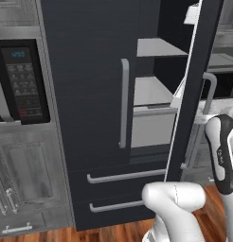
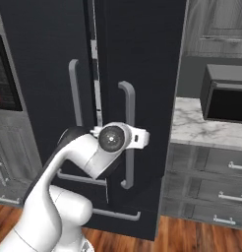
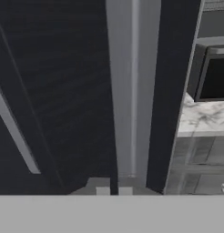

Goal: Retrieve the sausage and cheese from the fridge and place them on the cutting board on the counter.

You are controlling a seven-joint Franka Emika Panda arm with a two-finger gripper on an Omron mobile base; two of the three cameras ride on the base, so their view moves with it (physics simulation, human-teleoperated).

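Fridge (image 1: 90, 94): tall, matte black, French doors; right door (image 2: 142, 74) swung partly open, pale grey shelves (image 1: 154, 47) showing bare from here. Sausage and cheese: presumably inside, unseen. Handle (image 3: 125, 91): long grey vertical bar, smooth, rounded. Gripper (image 3: 114, 191): at the handle's middle, fingers pinched narrow on the bar. Risk: the slick bar slips from the pinch as the door swings, or the arm strains against the hinge arc. Beyond the door's right edge: veined marble counter (image 2: 201, 128), grey cabinets (image 2: 211, 182).
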